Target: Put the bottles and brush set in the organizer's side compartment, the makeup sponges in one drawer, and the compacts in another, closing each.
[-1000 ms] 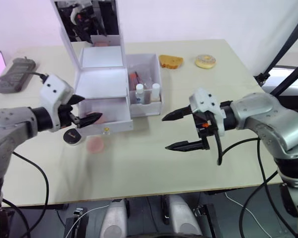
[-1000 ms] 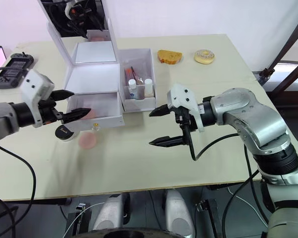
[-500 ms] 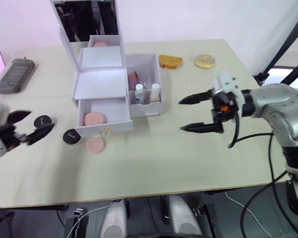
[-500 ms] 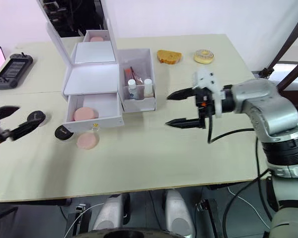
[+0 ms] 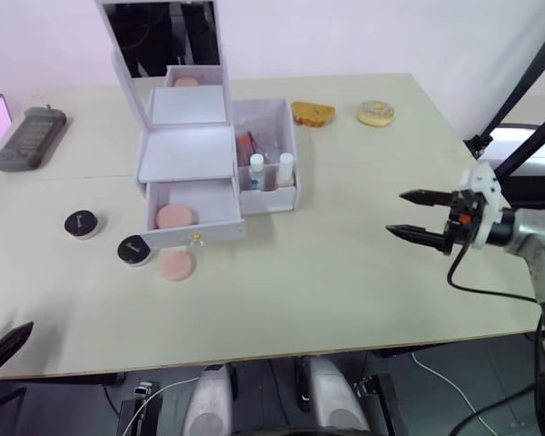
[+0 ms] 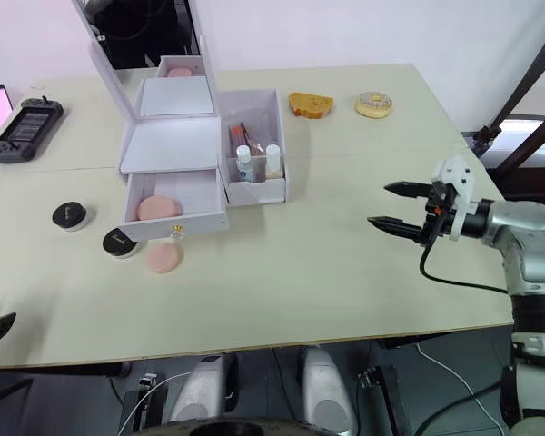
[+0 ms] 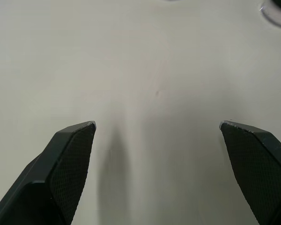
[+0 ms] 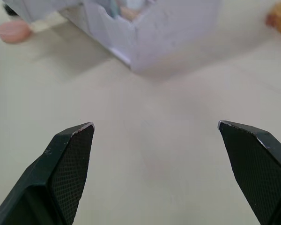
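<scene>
Head view: the white organizer [image 5: 213, 154] stands on the surface [image 5: 327, 282], bottles [image 5: 268, 170] in its side compartment, one pink sponge [image 5: 173, 216] in the open drawer, another sponge [image 5: 175, 265] and two black compacts [image 5: 134, 250] outside. No writing is legible. Wrist views: left end effector [image 7: 157, 140] and right end effector [image 8: 154, 140] both gape empty.

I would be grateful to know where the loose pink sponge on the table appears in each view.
Left eye: sponge on the table before the open drawer.
Right eye: sponge in that same spot.
Right wrist: sponge at the upper left, before the organizer's open drawer.
Shared landmark: the white organizer.
</scene>
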`<state>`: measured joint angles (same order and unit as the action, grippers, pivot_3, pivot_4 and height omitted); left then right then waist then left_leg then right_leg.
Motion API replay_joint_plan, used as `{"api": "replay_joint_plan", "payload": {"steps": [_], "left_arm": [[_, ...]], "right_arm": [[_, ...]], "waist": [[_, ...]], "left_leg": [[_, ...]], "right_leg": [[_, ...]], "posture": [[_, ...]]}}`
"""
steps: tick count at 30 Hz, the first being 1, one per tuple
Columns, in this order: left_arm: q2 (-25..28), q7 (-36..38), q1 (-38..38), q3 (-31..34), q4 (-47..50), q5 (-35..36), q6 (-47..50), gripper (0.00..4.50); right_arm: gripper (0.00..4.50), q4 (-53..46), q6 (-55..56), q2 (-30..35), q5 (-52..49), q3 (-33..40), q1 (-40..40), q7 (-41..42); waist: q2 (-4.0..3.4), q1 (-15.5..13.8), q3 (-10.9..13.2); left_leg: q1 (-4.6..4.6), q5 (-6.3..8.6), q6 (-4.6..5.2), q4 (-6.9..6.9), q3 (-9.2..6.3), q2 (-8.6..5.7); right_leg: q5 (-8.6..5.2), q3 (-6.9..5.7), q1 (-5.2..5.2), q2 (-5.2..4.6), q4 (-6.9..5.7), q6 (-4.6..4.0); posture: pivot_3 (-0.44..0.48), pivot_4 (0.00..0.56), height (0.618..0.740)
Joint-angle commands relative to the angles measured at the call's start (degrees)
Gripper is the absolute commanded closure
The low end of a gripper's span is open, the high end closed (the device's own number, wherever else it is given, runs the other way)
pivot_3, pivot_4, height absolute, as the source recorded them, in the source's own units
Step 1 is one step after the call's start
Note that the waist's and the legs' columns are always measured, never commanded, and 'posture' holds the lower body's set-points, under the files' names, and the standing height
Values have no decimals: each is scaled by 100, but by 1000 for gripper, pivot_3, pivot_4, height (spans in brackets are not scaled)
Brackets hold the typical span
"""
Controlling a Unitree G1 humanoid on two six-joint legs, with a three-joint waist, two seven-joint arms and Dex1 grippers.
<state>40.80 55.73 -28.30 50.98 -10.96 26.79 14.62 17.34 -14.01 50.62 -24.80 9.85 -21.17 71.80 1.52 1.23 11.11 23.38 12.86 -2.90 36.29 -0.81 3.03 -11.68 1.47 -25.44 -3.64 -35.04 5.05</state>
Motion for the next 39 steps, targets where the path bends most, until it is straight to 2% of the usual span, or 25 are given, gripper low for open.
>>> {"api": "replay_joint_plan", "payload": {"steps": [1,9,13,17,18,20,21,26,29,35,39], "left_arm": [[43,31,21,111,-154,67,-317,24],[92,70,145,42,196,262,-229,24],[101,16,102,-30,984,505,161,24],[85,-43,50,-176,1846,757,631,24],[69,-61,51,-223,2026,796,697,24],[28,-114,-12,-358,2443,877,866,24],[24,-108,-111,-454,2722,878,932,24],[44,-45,-495,-685,3718,1107,1275,24],[90,-342,-568,-954,4452,1114,1577,24],[-153,-1622,-382,-1586,5518,1159,2492,24],[-389,-2442,-139,-2025,5861,1130,2999,24]], "right_arm": [[0,109,290,152,79,229,4,38],[0,-161,148,150,-17,192,-210,91],[0,-601,-797,-9,-40,-5,-689,-477],[0,-1133,-491,-109,133,-178,-673,-439],[0,-1251,-484,-160,124,-190,-677,-494],[0,-1391,-1329,-164,-103,-318,-907,-600],[0,-1497,-1529,-151,-153,-378,-1016,-583],[0,-2270,-2182,-160,-487,-583,-1392,-486],[0,-2982,-2703,-271,-689,-921,-1729,-576],[0,-3961,-3336,-423,-1170,-1319,-2181,-601],[0,-4213,-3609,-388,-1374,-1452,-2331,-556]], "waist": [[-1,15,0],[-2,62,-1],[-3,116,-1],[-9,134,3],[-18,194,4],[-35,255,8],[-40,238,11],[-39,131,11],[-39,122,11],[-35,96,9],[-35,81,10]], "left_leg": [[0,0,0,-2,1,1],[-3,0,0,-3,4,4],[-2,0,0,-3,4,4],[-3,0,0,-10,4,5],[10,-1,2,-23,-43,-17],[0,-4,5,-19,-206,-113],[0,-5,2,-2,-185,-102],[4,-5,2,-15,-136,-96],[5,-4,1,-15,-127,-84],[4,-4,1,-8,-125,-79],[5,-4,1,-9,-123,-80]], "right_leg": [[0,0,-2,1,-1,0],[1,0,-2,2,-6,-2],[2,0,-2,1,-6,-3],[2,0,-2,3,-6,-3],[-5,-46,32,-26,0,8],[-69,-204,112,-136,-37,4],[-73,-192,79,-127,-46,0],[-73,-157,71,-115,-41,0],[-73,-152,67,-107,-39,0],[-75,-150,70,-102,-38,6],[-71,-150,72,-102,-31,-1]], "posture": [[0,150,740],[0,150,740],[0,150,740],[0,150,740],[0,150,740],[0,150,740],[0,150,740],[0,150,740],[0,150,740],[0,150,740],[0,150,740]]}}
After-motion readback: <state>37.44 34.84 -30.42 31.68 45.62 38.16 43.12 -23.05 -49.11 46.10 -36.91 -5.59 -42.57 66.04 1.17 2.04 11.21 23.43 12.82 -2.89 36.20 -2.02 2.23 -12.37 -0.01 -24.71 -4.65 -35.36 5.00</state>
